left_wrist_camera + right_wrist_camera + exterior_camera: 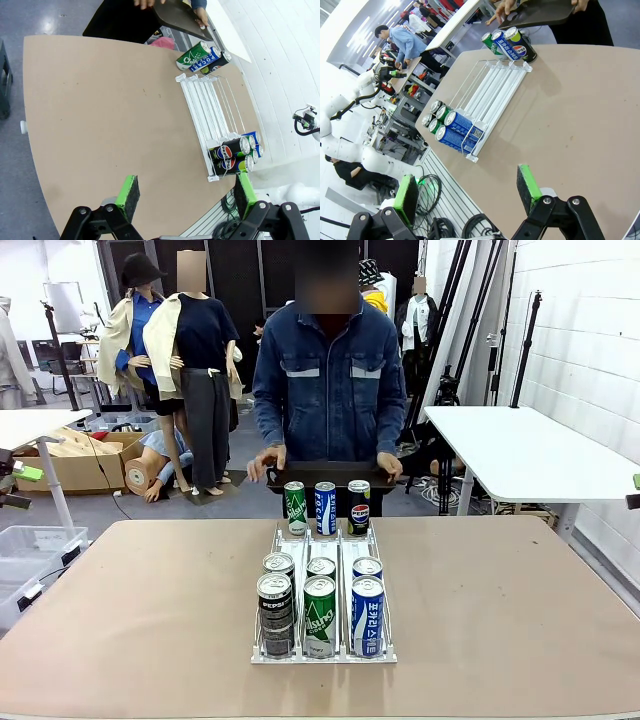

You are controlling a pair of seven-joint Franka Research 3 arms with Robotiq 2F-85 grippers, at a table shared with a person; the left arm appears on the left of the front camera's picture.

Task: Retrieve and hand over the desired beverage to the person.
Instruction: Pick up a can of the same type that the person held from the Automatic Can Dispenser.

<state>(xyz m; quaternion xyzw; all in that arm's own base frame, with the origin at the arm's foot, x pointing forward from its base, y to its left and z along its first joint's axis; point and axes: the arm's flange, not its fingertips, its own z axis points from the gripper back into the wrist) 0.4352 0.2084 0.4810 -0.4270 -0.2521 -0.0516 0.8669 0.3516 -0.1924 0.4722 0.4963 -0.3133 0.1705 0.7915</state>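
Across the tan table [150, 590] from me, the person [328, 380] in the blue denim jacket stands at the far edge. Both hands [265, 462] hold a dark tray [325, 472] just behind the drinks.

Between us, in the middle of the table, lies a white wire rack [322, 540] with three lanes. At its far end three cans stand upright side by side: a green can [295, 508], a blue Pocari can [325, 508] and a black Pepsi can [359, 506]. At its near end stand a front Pepsi can [274, 612], a front green can [319, 615] and a front blue can [367, 615], with a second row of cans [321, 567] just behind them. I cannot tell which drink is the wanted one.

My left gripper [186, 187] hangs over the table's near edge, jaws spread wide, with nothing between the green pads. My right gripper [466, 182] hovers over the near edge on the other side, equally wide and empty. Both are well apart from the rack.
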